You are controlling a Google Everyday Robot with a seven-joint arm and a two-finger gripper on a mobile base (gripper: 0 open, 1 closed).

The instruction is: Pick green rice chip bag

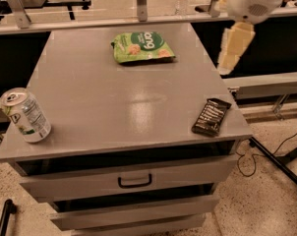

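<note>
The green rice chip bag [142, 46] lies flat near the far edge of the desk [114, 97], so a shallow, sliding reach could push it off the back. The claw [232, 53] hangs beyond the right edge holding nothing; how wide it is open, I cannot tell. The soda can [25, 115] and the dark wrapped bar [211, 116] sit well apart, leaving open room around the bag.

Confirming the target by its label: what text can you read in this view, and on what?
"ong": large white letters on the green rice chip bag, as far as legible.
Soda can: print too blurred to read.
Dark bar: lettering too blurred to read.
Gripper, just right of the table: no text seen.
</note>
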